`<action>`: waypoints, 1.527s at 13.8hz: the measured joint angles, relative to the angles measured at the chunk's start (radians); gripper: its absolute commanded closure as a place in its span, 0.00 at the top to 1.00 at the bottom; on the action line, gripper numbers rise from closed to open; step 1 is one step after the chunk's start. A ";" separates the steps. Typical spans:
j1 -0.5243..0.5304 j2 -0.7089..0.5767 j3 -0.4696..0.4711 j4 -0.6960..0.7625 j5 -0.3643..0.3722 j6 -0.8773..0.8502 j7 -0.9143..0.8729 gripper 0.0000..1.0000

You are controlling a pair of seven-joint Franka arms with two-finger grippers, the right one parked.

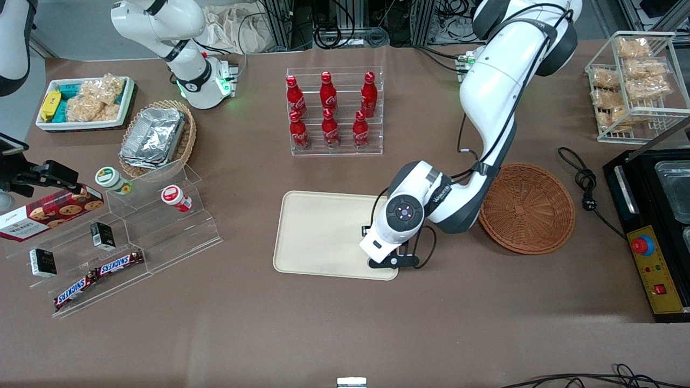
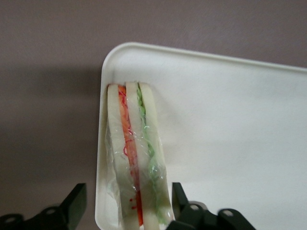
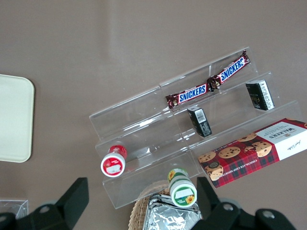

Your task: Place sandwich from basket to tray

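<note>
The sandwich (image 2: 136, 153), a wrapped wedge of pale bread with orange, red and green layers, rests on the cream tray (image 2: 230, 120) at one rounded corner, along the rim. My left gripper (image 2: 128, 194) is open, with one black finger on each side of the sandwich and a gap to both. In the front view the gripper (image 1: 391, 260) hangs low over the tray (image 1: 323, 231) at its near corner toward the working arm's end, and hides the sandwich. The round reddish-brown basket (image 1: 528, 210) stands beside the tray toward the working arm's end, with nothing in it.
A clear rack of red bottles (image 1: 331, 110) stands farther from the camera than the tray. A clear stepped stand (image 1: 135, 237) with snacks and a tan basket of foil trays (image 1: 156, 137) lie toward the parked arm's end. A black appliance (image 1: 655, 231) and cable (image 1: 585, 186) lie beside the basket.
</note>
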 measured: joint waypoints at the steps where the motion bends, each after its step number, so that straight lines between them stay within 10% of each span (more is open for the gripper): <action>1: 0.002 -0.017 0.001 0.001 0.000 -0.004 -0.002 1.00; 9: 0.260 -0.369 0.015 -0.038 0.005 -0.362 0.007 1.00; 21: 0.576 -0.722 0.015 -0.546 0.005 -0.073 0.202 1.00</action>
